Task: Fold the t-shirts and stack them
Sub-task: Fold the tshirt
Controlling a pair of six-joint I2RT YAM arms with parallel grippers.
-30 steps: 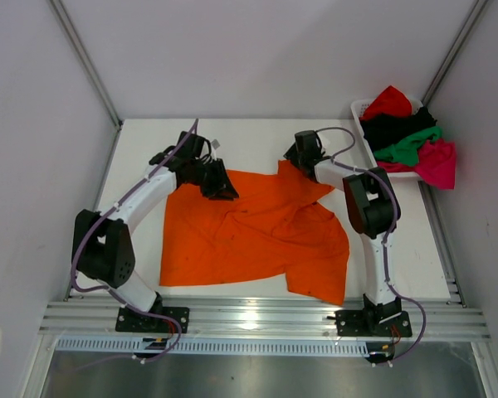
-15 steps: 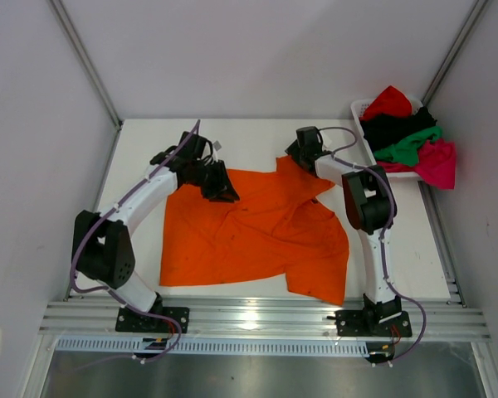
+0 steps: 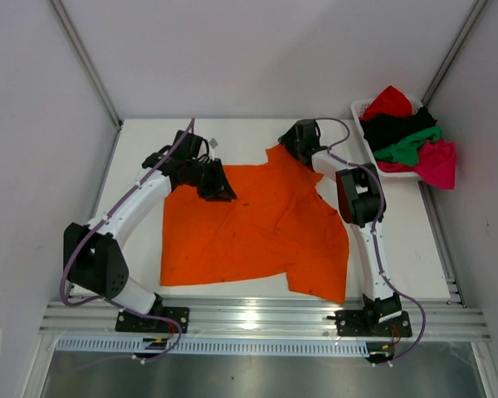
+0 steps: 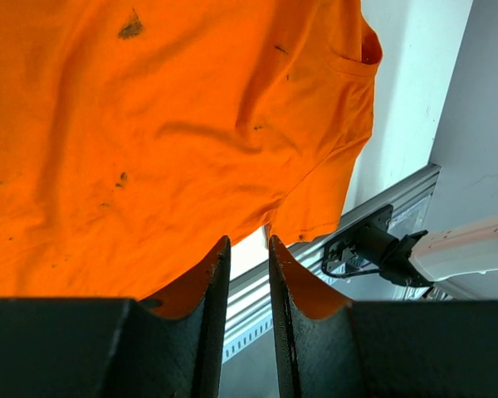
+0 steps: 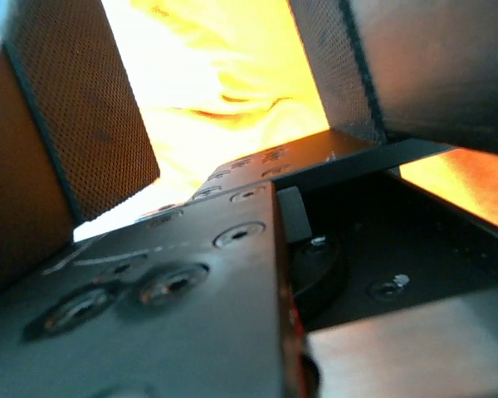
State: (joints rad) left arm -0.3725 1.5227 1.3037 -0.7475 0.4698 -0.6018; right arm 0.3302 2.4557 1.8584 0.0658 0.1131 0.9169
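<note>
A bright orange t-shirt [image 3: 257,228] lies spread on the white table, with one sleeve reaching the near edge. My left gripper [image 3: 219,189] hovers over its far left edge. In the left wrist view its fingers [image 4: 247,240] stand a narrow gap apart, with bare table and rail showing between them above the orange cloth [image 4: 166,124]. My right gripper [image 3: 292,143] sits at the shirt's far right corner. Its jaws [image 5: 232,99] are wide apart with brightly lit orange cloth [image 5: 224,75] showing between them. Whether it pinches the cloth is unclear.
A white slatted basket [image 3: 358,108] stands at the back right, holding red [image 3: 390,101], black [image 3: 394,128], green [image 3: 411,146] and magenta [image 3: 438,162] shirts, the magenta one hanging over its rim. An aluminium rail [image 3: 257,315] runs along the near edge. Walls close in on both sides.
My right gripper has moved farther back, and the shirt's far right corner went with it. The creases in the middle have flattened. My left gripper shifted slightly left.
</note>
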